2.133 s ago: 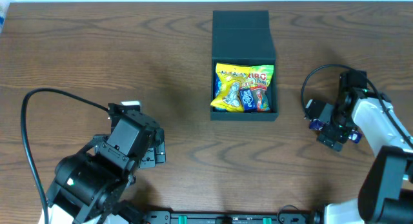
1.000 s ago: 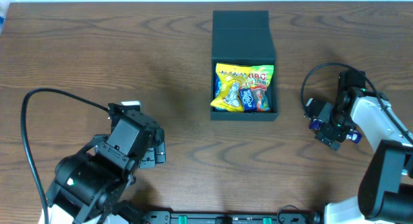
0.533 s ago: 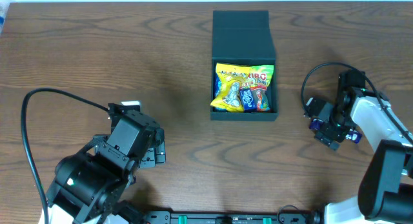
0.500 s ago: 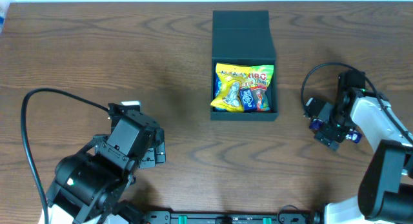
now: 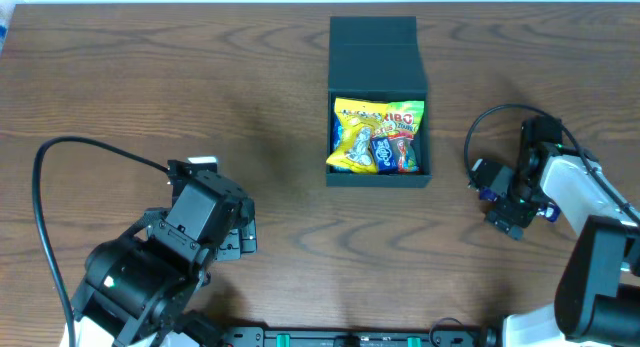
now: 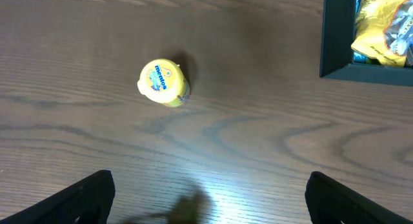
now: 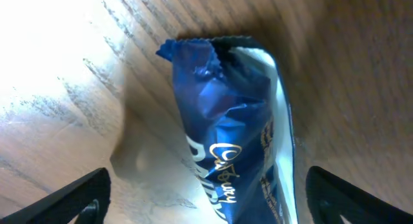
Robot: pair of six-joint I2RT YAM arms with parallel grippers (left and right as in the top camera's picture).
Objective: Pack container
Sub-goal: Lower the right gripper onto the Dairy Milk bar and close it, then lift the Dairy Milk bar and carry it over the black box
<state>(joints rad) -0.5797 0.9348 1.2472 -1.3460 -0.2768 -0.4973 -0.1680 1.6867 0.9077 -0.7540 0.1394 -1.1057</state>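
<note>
Straddling blue Cadbury packet (image 7: 226, 127), right gripper (image 7: 206, 197) spread wide, nothing pinched | packet likely light, crinkly, slippery: pinch across its middle | container (image 5: 378, 180) forward-left, well apart, looks rigid, lid open, part-filled | left gripper (image 6: 206, 198) spread, empty

right gripper (image 5: 503, 202) shifted slightly left, over blue packet (image 7: 226, 133)

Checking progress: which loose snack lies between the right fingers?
The blue packet, between the open right fingers; the yellow Mentos tub lies ahead of the left fingers.
</note>
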